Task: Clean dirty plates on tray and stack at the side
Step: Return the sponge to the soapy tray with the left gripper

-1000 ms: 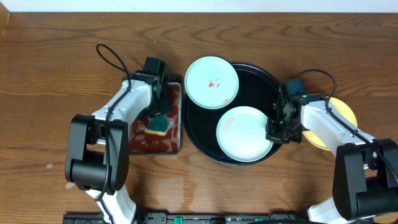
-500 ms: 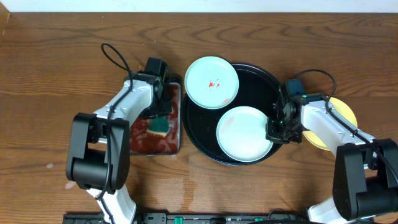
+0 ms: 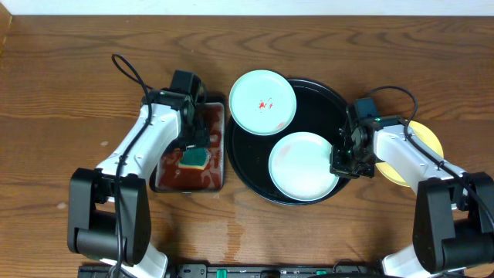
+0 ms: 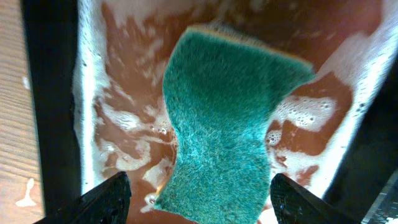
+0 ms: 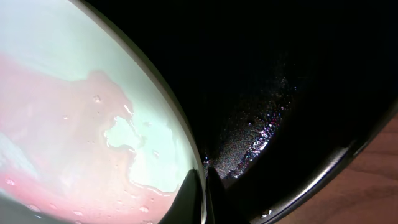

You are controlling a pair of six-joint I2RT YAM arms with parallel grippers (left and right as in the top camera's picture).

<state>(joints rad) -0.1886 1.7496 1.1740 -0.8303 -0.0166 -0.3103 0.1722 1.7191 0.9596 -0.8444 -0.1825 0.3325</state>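
Our left gripper [image 4: 202,196] hangs spread over the green scouring sponge [image 4: 230,112]; our right gripper [image 5: 202,193], fingers pressed together, meets the smeared pale mint-blue round plate [image 5: 74,112] at its rim

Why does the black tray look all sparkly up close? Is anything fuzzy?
Right wrist view: light glints off wet droplets on the tray, and the plate looks a bit soft, being so close. Left wrist view: the sponge is sharp. Overhead view: even light, no harsh shadows.
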